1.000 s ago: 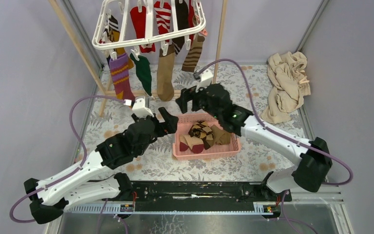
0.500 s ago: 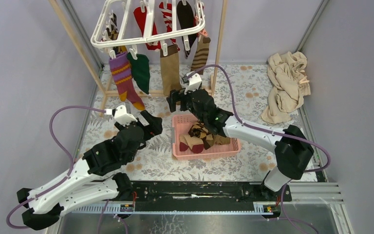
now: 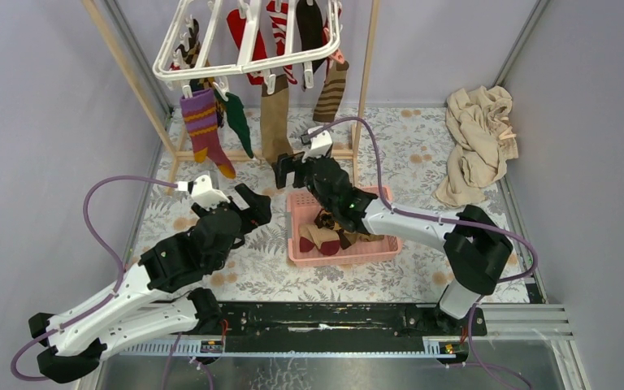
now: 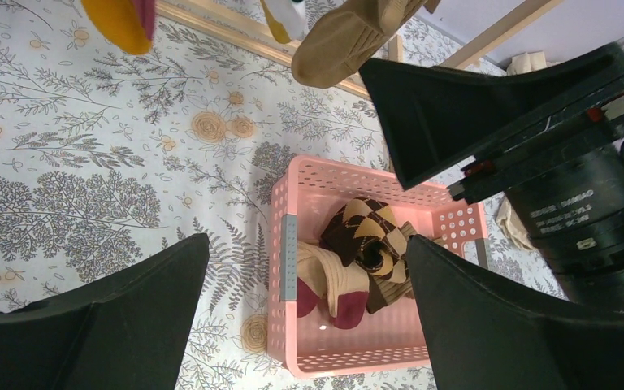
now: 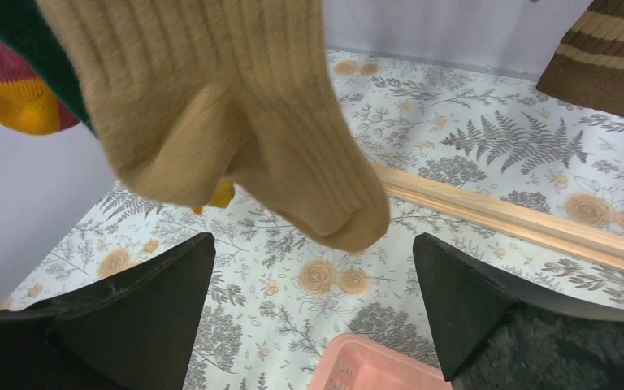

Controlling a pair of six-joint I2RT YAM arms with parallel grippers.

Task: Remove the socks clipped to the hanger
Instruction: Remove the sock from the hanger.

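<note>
Table: a flat surface under a grey floral-print cloth (image 3: 422,268), filling the middle of the top view.
Frame: slanted wooden poles (image 3: 366,73) rise at the upper centre.
Hanger: the white plastic rectangular rack with clips (image 3: 248,36) hangs at the upper left of centre, with socks clipped under it.
Cloth: a crumpled beige heap (image 3: 478,142) lies at the right edge.
Basket: a pink perforated plastic tray (image 3: 296,244) sits at centre and holds loose socks, including a brown-and-cream argyle one (image 4: 370,236).
Hanging socks: a purple sock with yellow stripes (image 3: 203,126), a green sock (image 3: 237,126), a tan ribbed sock (image 3: 275,122) and a brown striped sock (image 3: 331,81).
Right hand (image 3: 291,172): its jaws are spread wide and empty, just below the tan sock's toe.
Left hand (image 3: 253,203): its jaws are spread wide and empty, left of the basket.
</note>
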